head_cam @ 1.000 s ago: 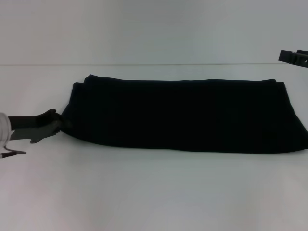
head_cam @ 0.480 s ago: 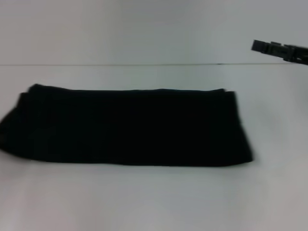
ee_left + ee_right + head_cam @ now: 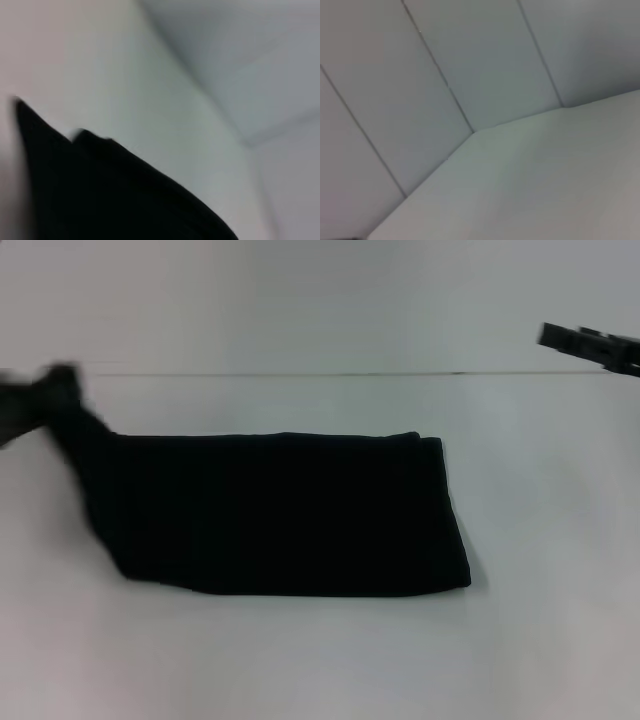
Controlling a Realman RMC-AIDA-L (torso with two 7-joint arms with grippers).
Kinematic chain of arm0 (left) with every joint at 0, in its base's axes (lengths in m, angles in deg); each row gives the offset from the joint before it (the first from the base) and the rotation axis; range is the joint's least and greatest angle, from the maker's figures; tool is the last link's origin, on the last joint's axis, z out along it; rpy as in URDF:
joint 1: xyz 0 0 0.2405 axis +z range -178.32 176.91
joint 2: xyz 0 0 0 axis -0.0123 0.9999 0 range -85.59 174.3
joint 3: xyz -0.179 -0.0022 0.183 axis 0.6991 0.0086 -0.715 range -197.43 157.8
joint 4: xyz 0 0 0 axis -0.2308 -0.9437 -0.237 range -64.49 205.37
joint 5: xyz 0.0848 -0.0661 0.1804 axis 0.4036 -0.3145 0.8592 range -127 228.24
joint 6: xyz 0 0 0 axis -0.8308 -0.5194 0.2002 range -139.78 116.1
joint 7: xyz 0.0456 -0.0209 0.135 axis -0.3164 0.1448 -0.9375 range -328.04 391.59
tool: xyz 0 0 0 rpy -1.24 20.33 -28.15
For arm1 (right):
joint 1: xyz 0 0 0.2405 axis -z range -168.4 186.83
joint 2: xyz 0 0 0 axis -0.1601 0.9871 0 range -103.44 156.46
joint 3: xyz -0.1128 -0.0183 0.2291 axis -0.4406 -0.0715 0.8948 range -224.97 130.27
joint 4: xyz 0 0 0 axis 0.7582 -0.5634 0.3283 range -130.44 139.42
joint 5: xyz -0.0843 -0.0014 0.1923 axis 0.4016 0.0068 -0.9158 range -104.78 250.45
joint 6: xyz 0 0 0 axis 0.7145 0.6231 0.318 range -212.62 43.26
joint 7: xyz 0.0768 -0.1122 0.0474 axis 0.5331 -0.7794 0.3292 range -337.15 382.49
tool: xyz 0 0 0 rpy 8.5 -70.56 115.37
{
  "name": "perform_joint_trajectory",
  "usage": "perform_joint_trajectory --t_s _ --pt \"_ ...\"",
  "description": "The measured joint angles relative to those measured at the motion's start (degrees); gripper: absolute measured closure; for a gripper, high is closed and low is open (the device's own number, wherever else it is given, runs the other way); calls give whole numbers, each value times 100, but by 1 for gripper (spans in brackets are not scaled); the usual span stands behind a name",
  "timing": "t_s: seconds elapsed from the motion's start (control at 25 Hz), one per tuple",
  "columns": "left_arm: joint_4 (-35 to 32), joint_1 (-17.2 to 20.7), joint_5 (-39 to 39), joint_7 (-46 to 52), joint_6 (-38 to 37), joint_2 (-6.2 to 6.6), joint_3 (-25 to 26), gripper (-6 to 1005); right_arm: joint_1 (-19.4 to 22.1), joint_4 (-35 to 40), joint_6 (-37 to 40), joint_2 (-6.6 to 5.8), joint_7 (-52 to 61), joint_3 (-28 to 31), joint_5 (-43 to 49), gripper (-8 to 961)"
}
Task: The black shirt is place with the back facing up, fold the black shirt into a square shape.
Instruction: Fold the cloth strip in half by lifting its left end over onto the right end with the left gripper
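Black cloth fills the middle of the head view: the black shirt (image 3: 290,515) lies folded into a long band on the white table (image 3: 320,660). Its left corner is lifted toward the upper left of the frame, where the left gripper (image 3: 45,395) has it pinched, blurred but clamped on the fabric. The left wrist view shows shirt fabric (image 3: 110,195) filling its lower left. At the upper right edge, the right gripper (image 3: 590,345) hangs well apart from the shirt; I cannot tell how its jaws stand.
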Motion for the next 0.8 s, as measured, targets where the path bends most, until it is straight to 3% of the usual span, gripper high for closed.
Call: perform_joint_trajectory --t_s 0.2,0.32,0.44,0.6,0.8 --pt "824 -1160 -443 -128 295 -615 -1175 949 467 43 203 -176 -85 18 -156 54" --pt "1811 -1708 -480 -596 1128 -1065 -1595 949 726 53 368 -316 -145 36 -252 54" --pt "2656 -1906 -667 -1028 1700 -1148 -1627 949 924 67 493 -421 -223 68 -346 54" --pt "4418 -1965 -1540 -2606 2604 -1170 -1206 949 992 88 553 -490 -270 58 -353 54" --pt "5062 -1795 -1785 -4051 2171 -1172 -599 911 898 43 470 -502 -292 -27 -252 55"
